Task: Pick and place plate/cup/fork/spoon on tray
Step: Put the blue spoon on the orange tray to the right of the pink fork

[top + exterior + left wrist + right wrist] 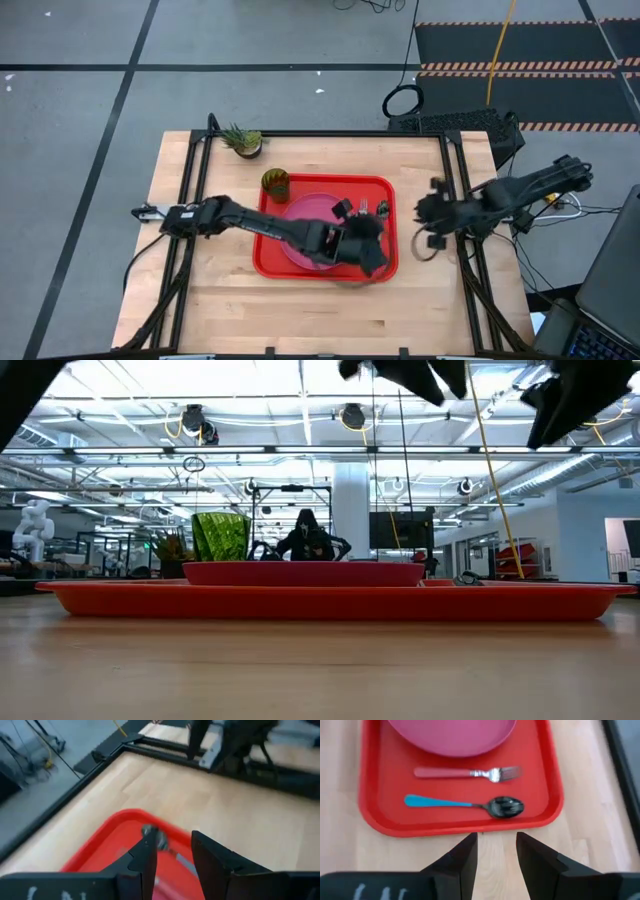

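The tray (pixel 268 262) lies near the middle of the worktop (pixel 220 310), and all four dishes of the task are already on it. The plate (pixel 451 735) sits in the central part of the tray. Between the plate and the tray's right rim lie the fork (pixel 470 772) and the spoon (pixel 470 805), side by side and apart from each other. The fork is the one closer to the plate, and the spoon is closer to the rim. Both have their handles pointing the same way. The cup (pixel 276 184) stands upright in the far left corner of the tray, just beside the plate. A small potted plant (pixel 243 141) stands on the worktop near its far edge, outside the tray and not far from the cup.

The left gripper (pixel 362 212) hangs above the right part of the tray, over the area of the fork and spoon. In the left wrist view its fingers (pixel 145 865) are a narrow way apart and hold nothing.

The right gripper (pixel 433 214) is over the bare worktop just beside the tray's right rim. In the right wrist view its fingers (pixel 465 855) are also slightly parted, with nothing between them, and they point toward the tray.
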